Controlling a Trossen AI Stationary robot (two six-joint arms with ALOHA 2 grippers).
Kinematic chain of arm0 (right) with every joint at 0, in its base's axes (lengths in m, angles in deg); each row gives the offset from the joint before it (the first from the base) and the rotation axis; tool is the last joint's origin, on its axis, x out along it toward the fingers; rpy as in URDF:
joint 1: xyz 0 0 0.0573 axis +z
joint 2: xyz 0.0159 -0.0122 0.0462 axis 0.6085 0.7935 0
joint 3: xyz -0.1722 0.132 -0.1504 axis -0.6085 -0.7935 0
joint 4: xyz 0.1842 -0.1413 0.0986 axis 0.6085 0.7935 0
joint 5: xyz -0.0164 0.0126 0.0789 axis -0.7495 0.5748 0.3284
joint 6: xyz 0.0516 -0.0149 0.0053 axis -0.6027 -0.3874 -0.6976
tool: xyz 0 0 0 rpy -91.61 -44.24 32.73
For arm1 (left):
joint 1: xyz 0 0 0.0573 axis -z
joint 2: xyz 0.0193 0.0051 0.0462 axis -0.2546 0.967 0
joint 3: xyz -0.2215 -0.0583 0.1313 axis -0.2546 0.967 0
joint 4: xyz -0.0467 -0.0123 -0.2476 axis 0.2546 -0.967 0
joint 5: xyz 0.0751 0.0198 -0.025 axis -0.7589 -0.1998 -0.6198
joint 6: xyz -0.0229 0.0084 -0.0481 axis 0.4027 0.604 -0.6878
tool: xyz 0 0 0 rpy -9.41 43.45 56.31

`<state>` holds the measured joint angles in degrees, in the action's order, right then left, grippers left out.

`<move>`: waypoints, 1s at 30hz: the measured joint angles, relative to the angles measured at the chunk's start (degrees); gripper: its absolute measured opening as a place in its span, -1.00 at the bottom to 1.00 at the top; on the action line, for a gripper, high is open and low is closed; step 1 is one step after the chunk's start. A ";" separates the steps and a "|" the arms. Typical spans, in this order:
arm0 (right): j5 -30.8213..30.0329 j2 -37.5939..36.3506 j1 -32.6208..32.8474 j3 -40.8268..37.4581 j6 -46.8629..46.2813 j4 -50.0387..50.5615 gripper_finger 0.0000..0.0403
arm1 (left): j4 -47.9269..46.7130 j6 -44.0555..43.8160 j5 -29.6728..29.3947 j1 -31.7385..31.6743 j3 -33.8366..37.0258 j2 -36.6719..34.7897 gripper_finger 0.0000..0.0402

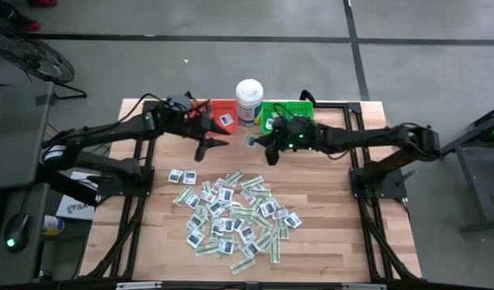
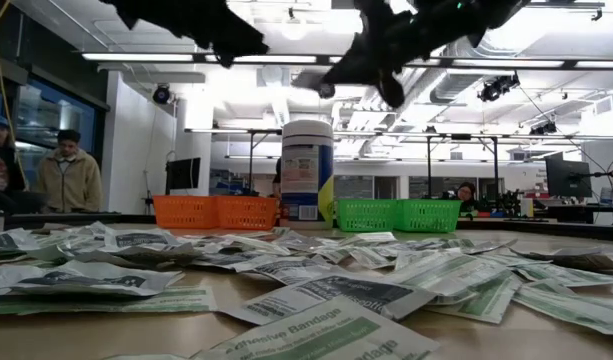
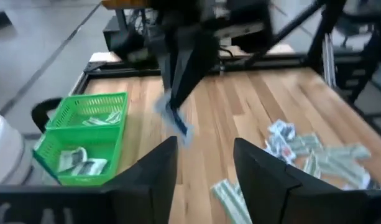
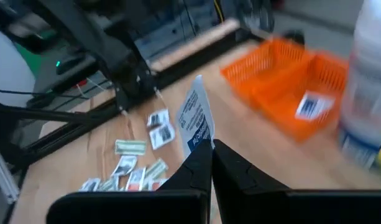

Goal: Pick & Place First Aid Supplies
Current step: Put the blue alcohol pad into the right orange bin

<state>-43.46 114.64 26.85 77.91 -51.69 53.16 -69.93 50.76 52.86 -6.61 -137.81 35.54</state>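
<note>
The packets (image 1: pixel 234 213) lie heaped at the near middle of the table. The right gripper (image 4: pixel 210 144) pinches one white packet (image 4: pixel 196 121); carry it squarely over the far bins before letting go. The left gripper (image 3: pixel 206 168) hangs spread, empty.

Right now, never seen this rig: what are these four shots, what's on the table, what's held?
Two dark robot arms work at a wooden table. One camera looks straight down, one sits level with the tabletop, and one rides on each wrist. A pile of small packets lies mid-table. At the far edge stand a red bin, a white tub and a green bin. The right gripper is shut on a white-and-blue packet, carried above the table near the green bin. The left gripper is open and empty, in front of the red bin.
</note>
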 joint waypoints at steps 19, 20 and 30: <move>1.63 -4.38 -0.28 0.02 14.89 4.34 -1.00 | 18.00 -22.17 -0.20 0.02 0.00 13.83 -0.05; 1.74 -4.38 -0.28 0.02 15.46 4.34 -1.00 | 19.01 -22.36 -0.14 0.02 0.00 14.19 -0.05; 2.99 -4.38 -1.47 0.02 18.03 4.60 -1.00 | 26.34 -24.87 3.48 0.02 0.00 15.45 -0.05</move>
<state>-40.47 110.26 25.38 77.93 -33.66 57.76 -43.59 25.89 56.34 -6.59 -137.81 50.99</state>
